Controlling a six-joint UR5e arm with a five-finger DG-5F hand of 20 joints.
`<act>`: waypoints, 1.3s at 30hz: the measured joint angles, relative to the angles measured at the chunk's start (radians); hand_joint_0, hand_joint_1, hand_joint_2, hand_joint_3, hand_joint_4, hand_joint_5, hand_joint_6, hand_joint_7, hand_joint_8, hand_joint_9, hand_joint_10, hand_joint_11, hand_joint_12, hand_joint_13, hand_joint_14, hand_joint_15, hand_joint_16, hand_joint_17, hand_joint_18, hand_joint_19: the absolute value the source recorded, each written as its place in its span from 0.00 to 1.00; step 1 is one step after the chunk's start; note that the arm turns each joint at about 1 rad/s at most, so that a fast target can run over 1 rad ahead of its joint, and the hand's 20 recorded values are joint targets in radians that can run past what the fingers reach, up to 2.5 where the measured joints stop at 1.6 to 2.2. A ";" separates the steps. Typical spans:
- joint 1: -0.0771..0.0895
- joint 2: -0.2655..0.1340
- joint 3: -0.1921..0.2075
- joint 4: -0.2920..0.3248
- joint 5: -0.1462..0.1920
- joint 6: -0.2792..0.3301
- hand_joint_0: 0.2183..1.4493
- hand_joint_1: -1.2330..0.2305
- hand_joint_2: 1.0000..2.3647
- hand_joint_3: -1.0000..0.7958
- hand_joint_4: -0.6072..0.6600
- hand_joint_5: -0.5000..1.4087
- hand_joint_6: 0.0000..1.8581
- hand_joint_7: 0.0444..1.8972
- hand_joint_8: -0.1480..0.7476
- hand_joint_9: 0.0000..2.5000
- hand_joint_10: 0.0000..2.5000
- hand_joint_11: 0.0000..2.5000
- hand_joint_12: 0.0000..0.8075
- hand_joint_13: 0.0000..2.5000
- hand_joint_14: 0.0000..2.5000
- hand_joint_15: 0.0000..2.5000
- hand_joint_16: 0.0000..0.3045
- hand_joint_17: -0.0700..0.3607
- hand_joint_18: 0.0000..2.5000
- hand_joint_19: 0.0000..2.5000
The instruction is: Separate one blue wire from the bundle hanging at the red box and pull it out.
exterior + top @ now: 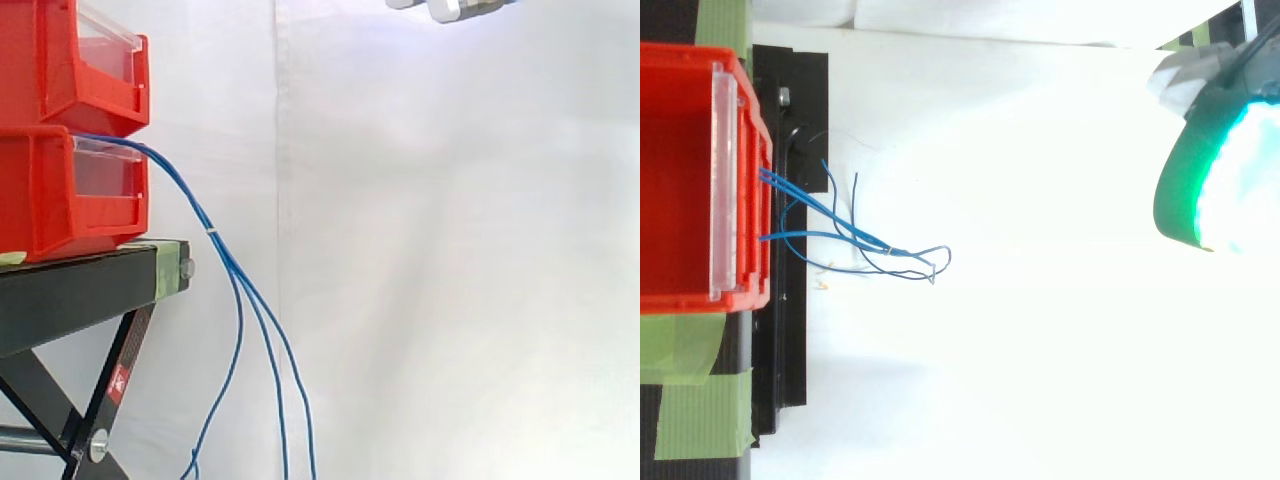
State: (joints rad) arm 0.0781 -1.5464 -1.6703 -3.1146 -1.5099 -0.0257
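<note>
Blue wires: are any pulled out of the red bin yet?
None out. All the blue wires run from the lower red bin and hang past the black stand; the hand is far from them.

A red bin [680, 180] sits at the left, its clear front panel [725, 190] running along its right side. It rests on a black stand [790, 330], whose edge shows just right of the bin. Strips of green tape [690, 400] lie at the bin's lower left corner and above its upper left. Several thin blue wires [855, 232] leave the bin's right rim, cross the stand and run rightward over a white backdrop [1040, 350], drawing together into a bundle that ends in small loops. The hand [1210, 150] is at the upper right edge, glowing green and white, well apart from the wires.
</note>
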 measured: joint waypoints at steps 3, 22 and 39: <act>0.000 -0.001 -0.002 -0.002 0.008 -0.020 0.25 0.54 0.00 0.28 0.65 0.14 0.27 0.34 0.44 0.07 0.00 0.00 0.44 0.01 0.00 0.02 0.19 0.47 0.00 0.12; 0.029 -0.004 -0.143 0.155 0.151 -0.358 0.25 0.54 0.00 0.28 0.65 0.14 0.27 0.34 0.44 0.07 0.00 0.00 0.45 0.01 0.00 0.02 0.19 0.46 0.00 0.12; 0.079 -0.021 -0.241 0.335 0.259 -0.437 0.25 0.54 0.00 0.28 0.65 0.14 0.27 0.34 0.44 0.07 0.00 0.00 0.45 0.01 0.00 0.02 0.19 0.46 0.00 0.12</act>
State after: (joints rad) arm 0.1571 -1.5677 -1.9118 -2.7793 -1.2510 -0.4631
